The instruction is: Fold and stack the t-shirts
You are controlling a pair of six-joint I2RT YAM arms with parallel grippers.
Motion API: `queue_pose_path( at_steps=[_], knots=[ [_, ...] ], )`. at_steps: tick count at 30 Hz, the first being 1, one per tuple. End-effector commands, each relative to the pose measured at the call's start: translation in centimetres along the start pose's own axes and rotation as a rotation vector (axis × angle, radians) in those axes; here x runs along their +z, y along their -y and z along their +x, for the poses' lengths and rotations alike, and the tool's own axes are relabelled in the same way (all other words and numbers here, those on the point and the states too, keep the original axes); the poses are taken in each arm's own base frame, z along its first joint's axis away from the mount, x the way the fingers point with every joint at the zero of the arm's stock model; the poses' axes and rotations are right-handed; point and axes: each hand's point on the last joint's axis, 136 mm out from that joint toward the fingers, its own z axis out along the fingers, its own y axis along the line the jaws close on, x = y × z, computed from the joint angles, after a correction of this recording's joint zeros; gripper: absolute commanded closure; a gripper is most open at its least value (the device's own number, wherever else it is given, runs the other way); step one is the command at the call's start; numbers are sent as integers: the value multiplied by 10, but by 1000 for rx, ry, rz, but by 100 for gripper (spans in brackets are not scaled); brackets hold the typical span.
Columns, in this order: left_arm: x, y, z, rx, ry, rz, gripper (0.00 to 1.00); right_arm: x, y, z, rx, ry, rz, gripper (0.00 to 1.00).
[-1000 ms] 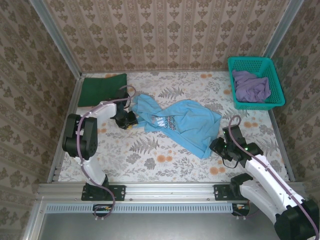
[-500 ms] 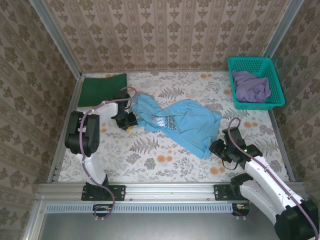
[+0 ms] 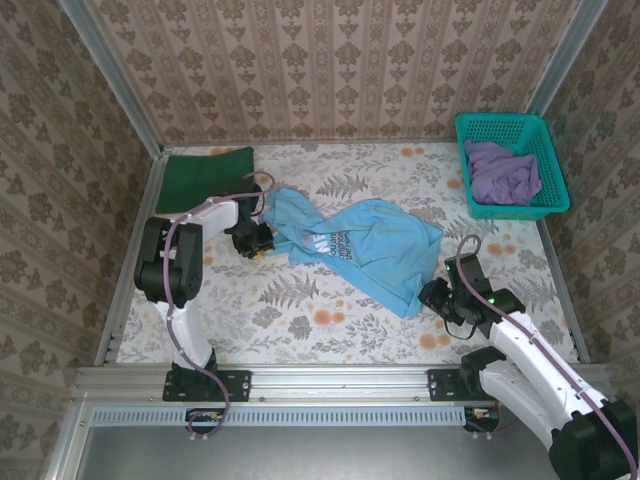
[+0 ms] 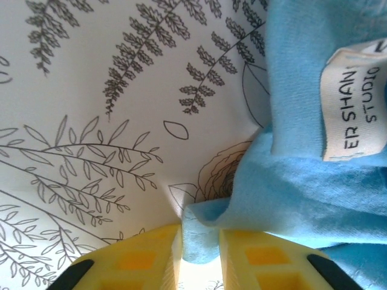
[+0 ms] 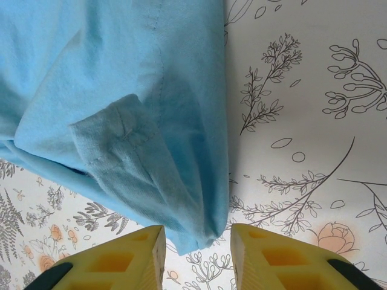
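— Swinging in toward the middle, that is what my left arm (image 3: pixel 165 265) has been doing over the last second, while my left gripper (image 3: pixel 255 243) is staying at the collar and narrowing.

— Is it holding anything?

— Not yet. On the wrist view my left gripper (image 4: pixel 201 232) is closing on a fold of the light blue t-shirt (image 3: pixel 360 245) just below the neck label (image 4: pixel 354 103).

— And your right hand?

— My right gripper (image 3: pixel 432 293) is waiting at the near right part of the shirt, jaws partly parted. From its own camera the gripper (image 5: pixel 198 232) is straddling the hem corner without squeezing it.

— How far along are you?

— I am judging it as about a third. The dark green t-shirt (image 3: pixel 205 175) is lying folded flat in the far left corner of the table (image 3: pixel 330 310). The blue one is sprawling crumpled across the middle, not folded. The purple t-shirt (image 3: pixel 503 170) is sitting bunched in the basket (image 3: pixel 500 122) at the far right corner, untouched. Two folds and the stacking are remaining.
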Motion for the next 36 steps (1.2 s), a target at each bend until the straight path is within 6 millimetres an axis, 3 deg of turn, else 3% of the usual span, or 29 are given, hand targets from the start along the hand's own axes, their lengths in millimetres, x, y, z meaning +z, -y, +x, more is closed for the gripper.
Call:
queue_pose_path(
  at_steps=[1,5,9,18,24,26,30,32,36],
  knots=[
    [18,-12,5,23,-25,-61,83,-14,-5,-12,6,39,17,64],
    [16,-9,-2,49,-14,-69,98,-25,0,-24,-11,65,107,62],
    [8,-4,-7,86,5,-68,100,-26,-5,-36,-77,33,190,60],
    [-11,-1,8,159,59,-72,100,0,-35,-57,-165,-55,231,59],
    [-20,-4,14,175,84,-82,100,34,-44,-53,-256,-166,267,58],
    [-24,-4,15,174,93,-81,100,42,-43,-48,-269,-211,278,65],
    [-33,-4,12,175,125,-83,100,48,-39,-44,-297,-270,310,90],
    [-38,-3,11,177,137,-76,100,40,-45,-50,-312,-241,301,99],
    [-58,5,5,171,167,-46,100,3,-85,-83,-333,-84,177,100]
  ],
)
